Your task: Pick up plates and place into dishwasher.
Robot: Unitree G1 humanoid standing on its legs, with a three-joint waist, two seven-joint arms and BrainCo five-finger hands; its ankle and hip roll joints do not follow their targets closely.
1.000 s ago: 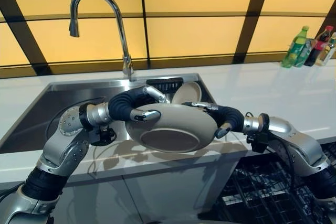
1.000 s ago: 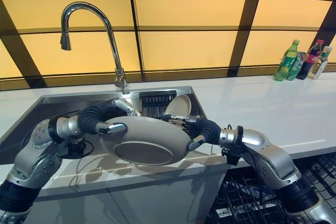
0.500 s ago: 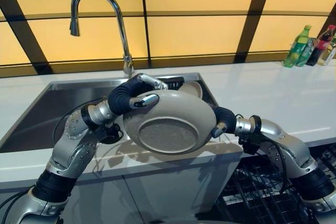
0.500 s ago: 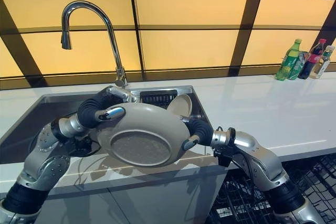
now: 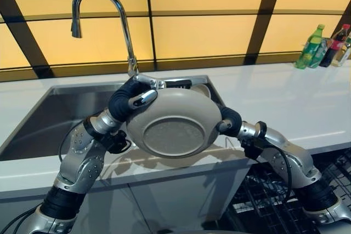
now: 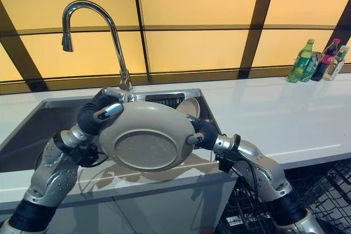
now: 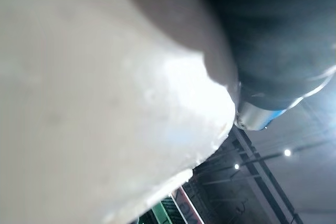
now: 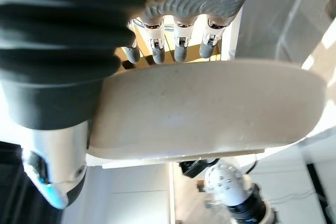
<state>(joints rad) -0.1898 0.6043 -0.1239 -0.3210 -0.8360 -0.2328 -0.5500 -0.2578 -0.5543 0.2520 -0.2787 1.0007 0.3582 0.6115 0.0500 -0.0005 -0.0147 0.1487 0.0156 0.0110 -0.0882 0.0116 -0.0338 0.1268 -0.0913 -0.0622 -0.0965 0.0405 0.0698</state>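
Left eye view shows a round grey stoneware plate held up between both hands above the front edge of the steel sink, tilted so its underside faces the camera. Left hand clamps the plate's left rim with curled fingers and thumb; right hand is open around the right rim, fingers behind, thumb in front. Another pale plate stands in the sink's right rear corner.
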